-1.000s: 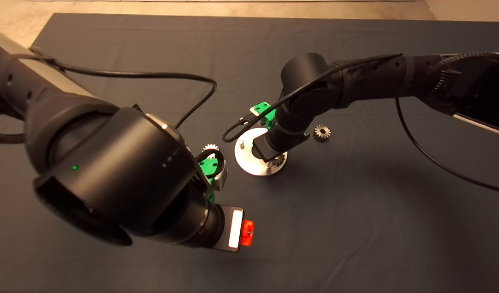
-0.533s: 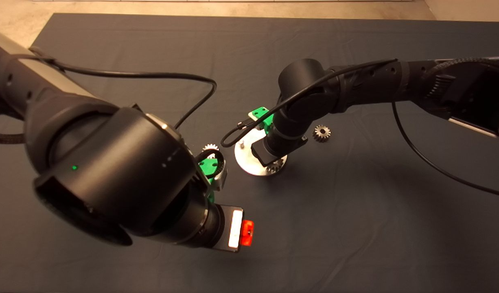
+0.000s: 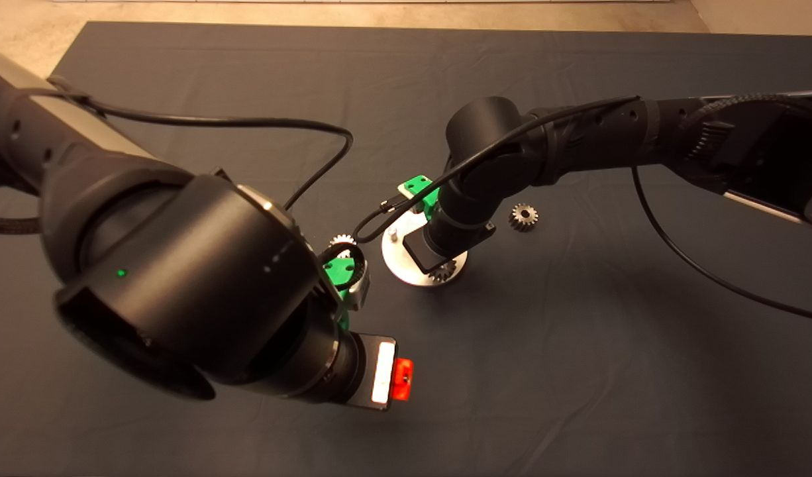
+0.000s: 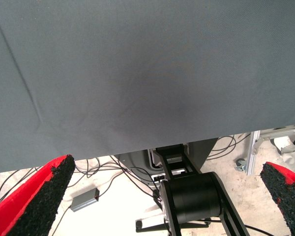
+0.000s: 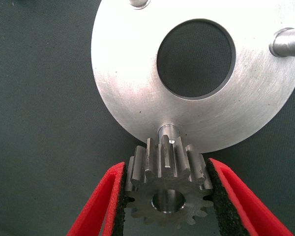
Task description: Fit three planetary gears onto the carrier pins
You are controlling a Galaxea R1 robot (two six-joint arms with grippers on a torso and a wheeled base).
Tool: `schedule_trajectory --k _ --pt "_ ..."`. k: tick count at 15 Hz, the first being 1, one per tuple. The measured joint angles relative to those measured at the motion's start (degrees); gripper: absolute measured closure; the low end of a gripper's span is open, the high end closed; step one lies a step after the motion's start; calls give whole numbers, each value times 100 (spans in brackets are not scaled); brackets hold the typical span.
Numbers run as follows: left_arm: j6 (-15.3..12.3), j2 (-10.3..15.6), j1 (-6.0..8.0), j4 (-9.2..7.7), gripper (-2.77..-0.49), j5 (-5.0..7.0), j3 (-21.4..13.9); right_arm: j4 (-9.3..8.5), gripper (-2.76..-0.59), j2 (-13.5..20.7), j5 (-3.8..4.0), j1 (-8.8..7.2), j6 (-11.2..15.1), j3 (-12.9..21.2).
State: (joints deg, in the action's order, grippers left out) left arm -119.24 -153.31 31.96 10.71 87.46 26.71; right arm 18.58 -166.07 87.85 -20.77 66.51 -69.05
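Note:
The silver disc [image 3: 403, 265] lies mid-mat with its carrier pins up; one bare pin [image 3: 393, 233] shows in the head view. My right gripper [image 3: 442, 268] hangs over the disc's near edge, shut on a dark-grey planetary gear [image 3: 444, 270]. In the right wrist view the gear [image 5: 167, 184] sits between the pads [image 5: 119, 206], just short of a pin [image 5: 167, 132] at the disc's [image 5: 132, 88] rim. Two more bare pins [image 5: 287, 42] [image 5: 139, 4] stand further round. A second gear [image 3: 524, 216] lies right of the disc, a third [image 3: 343, 240] left of it. My left gripper [image 3: 341, 271] waits open over bare mat, well in front of that gear.
The left arm's large black wrist fills the lower left of the head view, with its cable looping over the mat [image 3: 578, 364]. The left wrist view looks past the mat's edge [image 4: 137, 98] at the floor, cables and a black stand [image 4: 191, 196].
The right arm has shifted a little to the left, carrying the held gear with it over the disc's near edge. The left arm has not moved.

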Motion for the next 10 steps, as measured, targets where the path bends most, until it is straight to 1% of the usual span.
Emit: schedule_trajectory --k 8,10 --pt "-2 0 0 -2 -277 2 0 0 -108 -2 0 2 2 0" --pt "-2 0 0 -2 -277 0 0 0 -108 -17 -4 38 0 0"
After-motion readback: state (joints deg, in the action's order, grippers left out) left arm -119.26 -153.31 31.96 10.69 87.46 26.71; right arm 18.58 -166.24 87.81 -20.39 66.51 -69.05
